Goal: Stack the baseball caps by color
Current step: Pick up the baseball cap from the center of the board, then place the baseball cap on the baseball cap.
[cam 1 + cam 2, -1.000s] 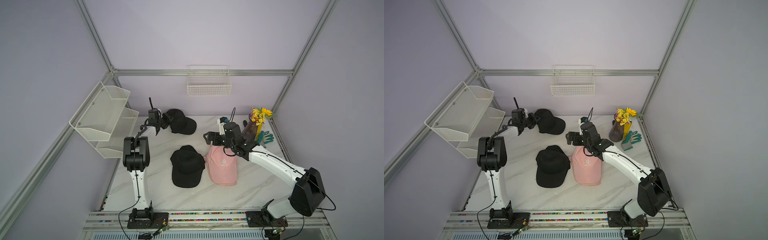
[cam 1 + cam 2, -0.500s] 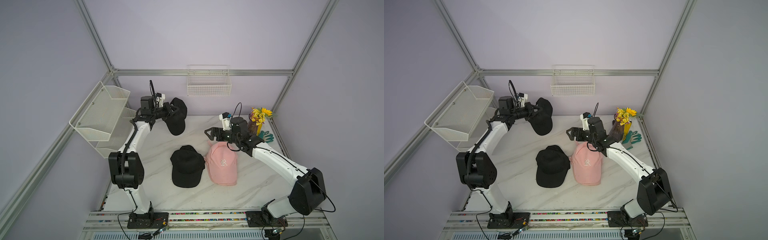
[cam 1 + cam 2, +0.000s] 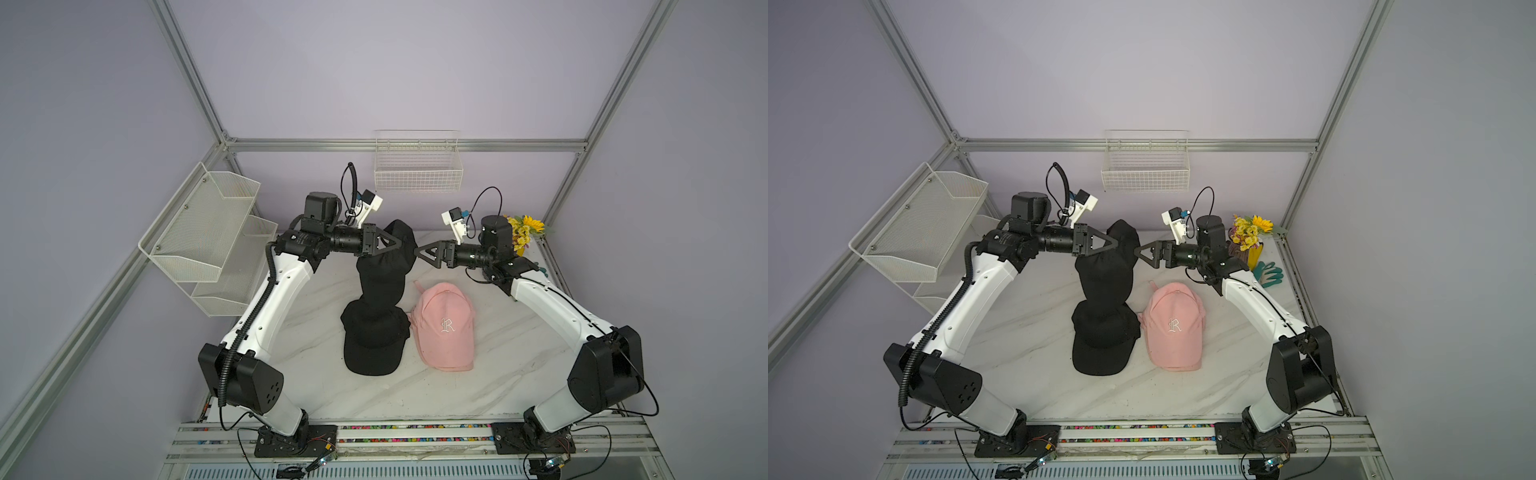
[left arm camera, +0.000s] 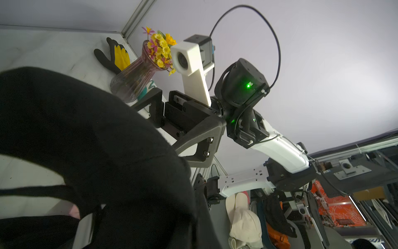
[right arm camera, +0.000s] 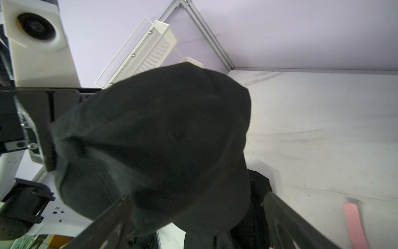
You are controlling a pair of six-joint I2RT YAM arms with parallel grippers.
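Note:
My left gripper (image 3: 400,244) (image 3: 1116,245) is shut on a black baseball cap (image 3: 384,270) (image 3: 1105,272), held in the air by its edge. The cap hangs down, and its lower end reaches a second black cap (image 3: 374,345) (image 3: 1102,345) lying on the table. A pink cap (image 3: 446,328) (image 3: 1175,328) with a white logo lies just right of that one. My right gripper (image 3: 416,252) (image 3: 1137,252) is open, level with the left one, its tips beside the hanging cap. In the right wrist view the hanging cap (image 5: 161,140) fills the space ahead of the spread fingers (image 5: 112,215).
A tiered white mesh shelf (image 3: 208,232) hangs on the left wall and a wire basket (image 3: 417,174) on the back wall. A vase of yellow flowers (image 3: 523,232) and teal gloves (image 3: 1268,272) stand at the back right, behind my right arm.
My left arm has lifted the black cap off the back of the table and swung it right, over the lying black cap. My right gripper rose from the pink cap towards the hanging one.

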